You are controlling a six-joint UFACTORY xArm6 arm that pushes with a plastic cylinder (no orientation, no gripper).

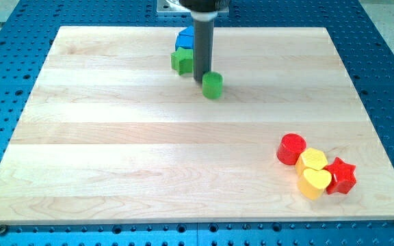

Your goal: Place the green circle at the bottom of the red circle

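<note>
At view's top, my tip [200,77] seemingly touching green circle [213,85].

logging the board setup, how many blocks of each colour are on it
green: 2, the green circle by my tip and a green block to the view's left of the rod
blue: 2, two blue blocks at the view's top
red: 2, the red circle and a red star
yellow: 2, a yellow block and a yellow heart
total: 8
</note>
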